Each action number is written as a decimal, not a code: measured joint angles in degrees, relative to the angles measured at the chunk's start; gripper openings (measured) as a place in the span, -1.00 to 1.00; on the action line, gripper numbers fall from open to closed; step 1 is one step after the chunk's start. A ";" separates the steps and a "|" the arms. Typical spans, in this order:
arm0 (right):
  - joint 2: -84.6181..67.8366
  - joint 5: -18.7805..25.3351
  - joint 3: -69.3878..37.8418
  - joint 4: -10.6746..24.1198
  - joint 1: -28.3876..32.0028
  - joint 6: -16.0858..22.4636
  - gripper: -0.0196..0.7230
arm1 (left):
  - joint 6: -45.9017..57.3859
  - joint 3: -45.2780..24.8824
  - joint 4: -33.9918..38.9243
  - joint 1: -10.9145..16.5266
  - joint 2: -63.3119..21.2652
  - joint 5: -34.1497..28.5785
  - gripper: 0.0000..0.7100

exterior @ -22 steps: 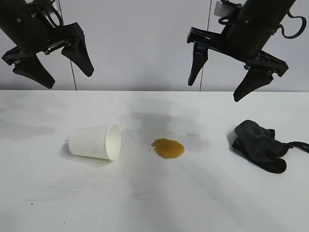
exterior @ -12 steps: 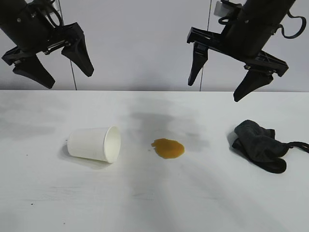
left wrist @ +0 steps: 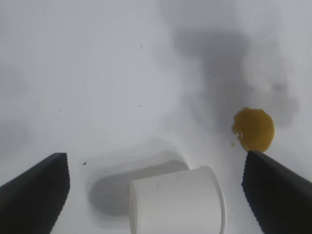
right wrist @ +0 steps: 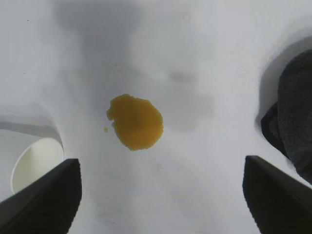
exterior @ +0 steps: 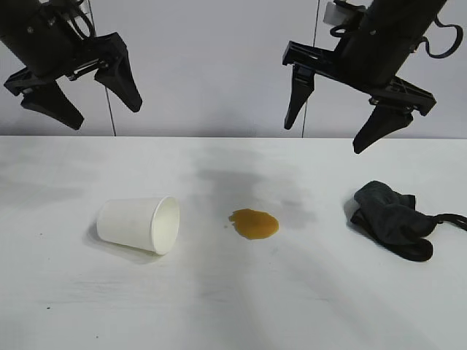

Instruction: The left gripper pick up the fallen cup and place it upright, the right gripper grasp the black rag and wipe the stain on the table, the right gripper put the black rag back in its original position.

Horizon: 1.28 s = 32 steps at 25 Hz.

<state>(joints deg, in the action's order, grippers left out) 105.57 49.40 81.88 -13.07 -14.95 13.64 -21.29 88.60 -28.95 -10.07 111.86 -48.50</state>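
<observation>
The white paper cup lies on its side on the table, mouth toward the stain; it also shows in the left wrist view and its rim in the right wrist view. The amber stain sits at the table's middle, also in both wrist views. The black rag lies at the right, partly seen in the right wrist view. My left gripper hangs open high above the cup. My right gripper hangs open high between stain and rag.
A grey wall with vertical seams stands behind the table. The rag's thin loop strap trails toward the right edge. Faint grey smudges mark the tabletop.
The cup has rolled slightly left and toward the front of the table. The left gripper has barely moved. The right gripper has not moved.
</observation>
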 joint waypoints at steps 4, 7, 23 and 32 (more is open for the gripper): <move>0.00 0.00 0.00 0.00 0.00 0.00 0.73 | -19.32 2.79 0.66 -0.82 0.00 -11.14 0.96; 0.00 0.00 0.00 0.00 0.00 -0.07 0.73 | -34.43 2.86 2.06 -4.03 0.00 -17.78 0.96; 0.00 0.10 0.00 0.00 0.00 -2.58 0.73 | -45.84 -6.56 15.13 -15.08 0.00 -1.20 0.96; 0.00 0.10 0.00 0.00 0.00 -2.79 0.73 | -58.76 -15.73 9.69 -15.08 0.00 10.59 0.96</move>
<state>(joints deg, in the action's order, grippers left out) 105.57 49.50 81.88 -13.07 -14.95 10.86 -80.05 72.88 -19.26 -25.16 111.86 -37.91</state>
